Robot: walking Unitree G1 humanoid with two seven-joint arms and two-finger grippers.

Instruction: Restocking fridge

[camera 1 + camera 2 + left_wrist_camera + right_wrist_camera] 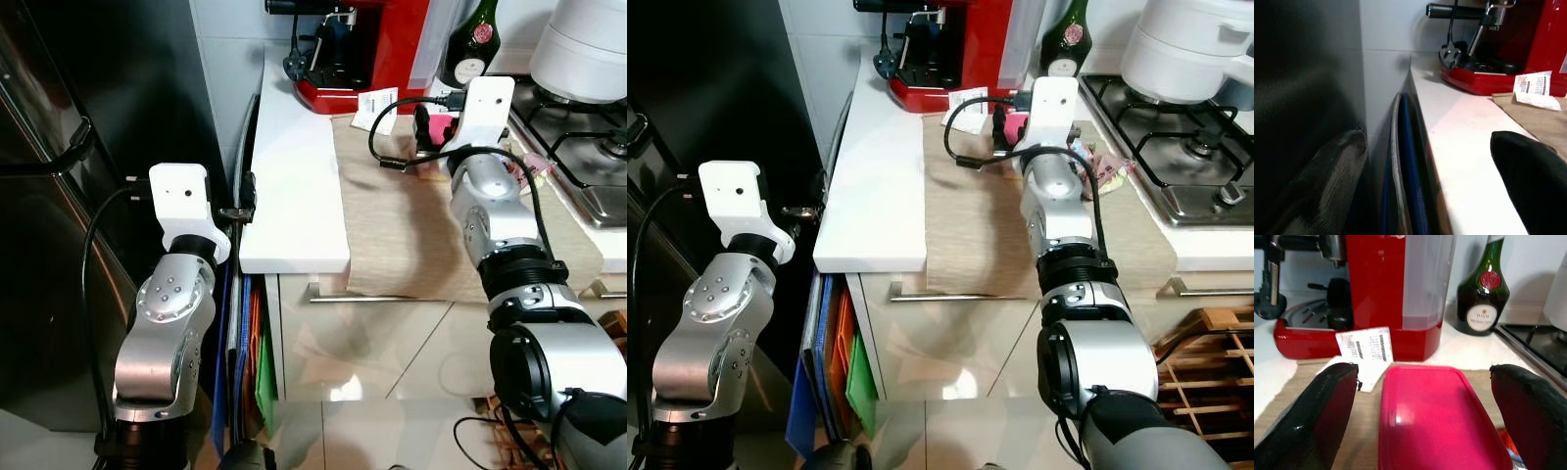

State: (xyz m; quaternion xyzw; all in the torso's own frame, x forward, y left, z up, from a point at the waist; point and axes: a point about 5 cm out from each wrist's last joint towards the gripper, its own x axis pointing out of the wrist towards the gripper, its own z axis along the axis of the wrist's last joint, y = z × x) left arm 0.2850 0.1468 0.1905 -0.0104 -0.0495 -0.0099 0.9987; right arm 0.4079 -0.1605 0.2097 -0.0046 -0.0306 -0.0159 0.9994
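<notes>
Down by the gap between the dark fridge (59, 196) and the white counter (294, 186), the left gripper (1425, 186) hangs with its fingers spread wide, level with the counter's edge. Flat blue boards (1400, 171) stand on edge in that gap just beyond it. Over on the counter, the right gripper (1425, 421) reaches above the beige cloth (402, 225), its two black fingers held wide apart. Between those fingers lies the pink lidded container (1435, 421), flat on the cloth, touched by neither finger as far as I can see. Just past it sits a paper receipt (1364, 350), then the red coffee machine (1386, 289) and a green bottle (1483, 289) near the wall.
</notes>
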